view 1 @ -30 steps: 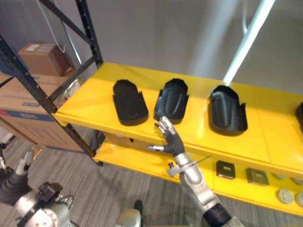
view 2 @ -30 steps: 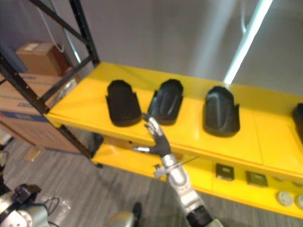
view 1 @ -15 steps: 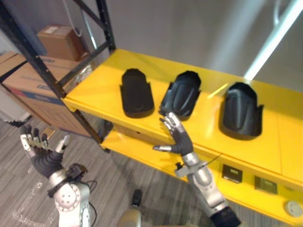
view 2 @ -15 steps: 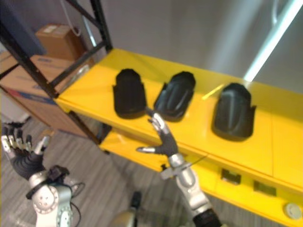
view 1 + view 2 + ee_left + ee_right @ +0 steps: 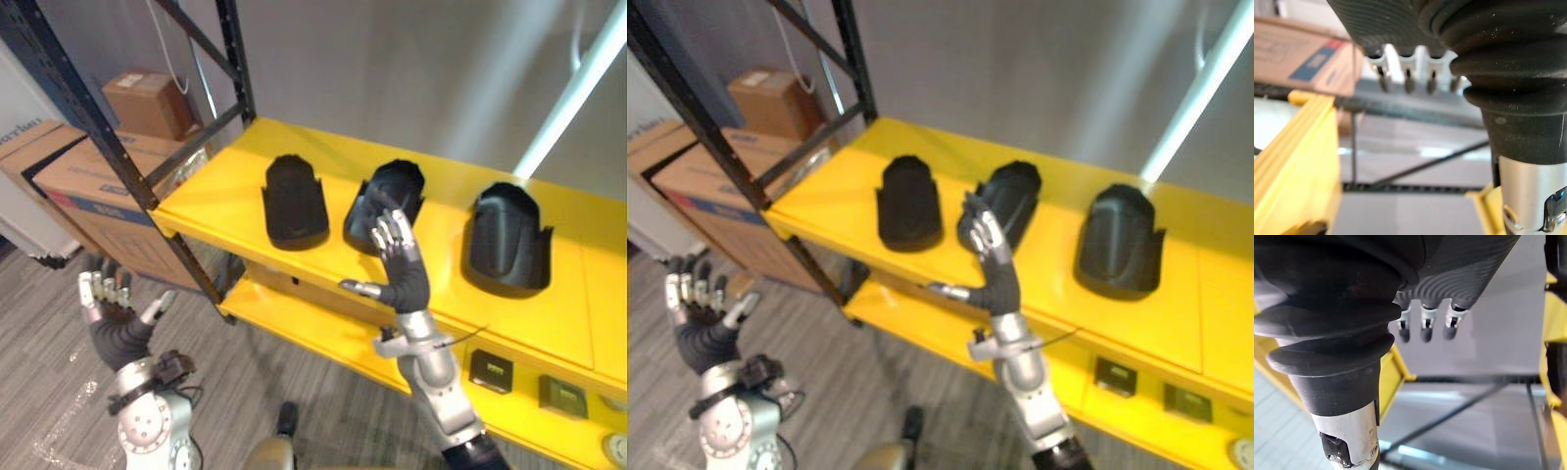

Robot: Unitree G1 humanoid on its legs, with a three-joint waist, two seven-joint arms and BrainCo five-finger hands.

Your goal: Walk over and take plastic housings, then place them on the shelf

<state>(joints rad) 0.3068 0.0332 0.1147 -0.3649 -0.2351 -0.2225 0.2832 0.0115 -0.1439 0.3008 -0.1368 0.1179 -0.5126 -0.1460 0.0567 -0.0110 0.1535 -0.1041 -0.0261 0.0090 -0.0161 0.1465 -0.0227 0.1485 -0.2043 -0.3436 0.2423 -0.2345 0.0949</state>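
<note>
Big yellow metal shelf (image 5: pixel 235 196) with black uprights, brown cardboard boxes (image 5: pixel 88 186) stacked off to its left. Three black plastic housings sit in a row on the top deck: left housing (image 5: pixel 295 201), middle housing (image 5: pixel 402 186), right housing (image 5: pixel 506 240). Neither hand holds one. The right hand (image 5: pixel 400 269) is raised in front of the middle one, fingers spread and empty. The left hand (image 5: pixel 116 323) is up low by the boxes, fingers straight, also empty.

Left housing (image 5: pixel 295 201), middle housing (image 5: pixel 404 182) and right housing (image 5: pixel 506 238), all black plastic, lie apart in a row on the yellow shelf (image 5: pixel 220 191) before me.
</note>
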